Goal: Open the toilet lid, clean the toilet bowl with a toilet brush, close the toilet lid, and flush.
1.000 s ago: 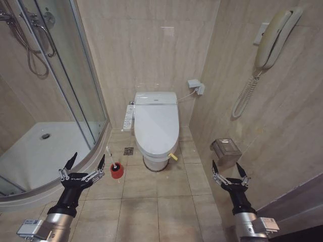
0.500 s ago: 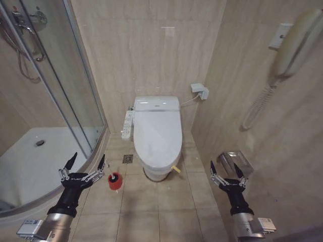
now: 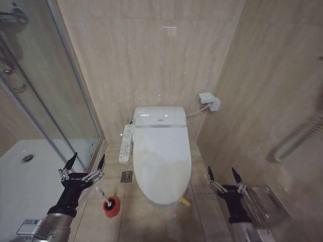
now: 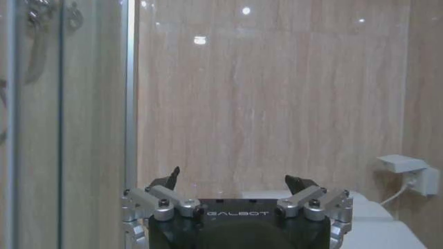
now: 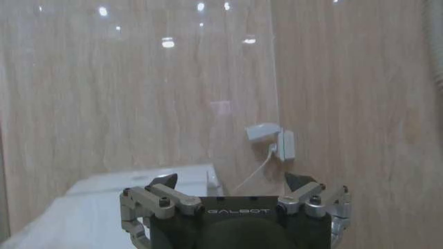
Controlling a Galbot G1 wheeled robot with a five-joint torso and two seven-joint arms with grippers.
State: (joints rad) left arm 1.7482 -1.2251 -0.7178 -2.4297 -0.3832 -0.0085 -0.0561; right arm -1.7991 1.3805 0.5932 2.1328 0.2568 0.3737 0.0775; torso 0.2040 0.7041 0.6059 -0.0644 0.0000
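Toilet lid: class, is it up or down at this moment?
Down. The toilet lid lies flat over the toilet bowl, its glossy top facing up, no seat opening showing.

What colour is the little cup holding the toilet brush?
Red; the holder cup shows best in the head view.
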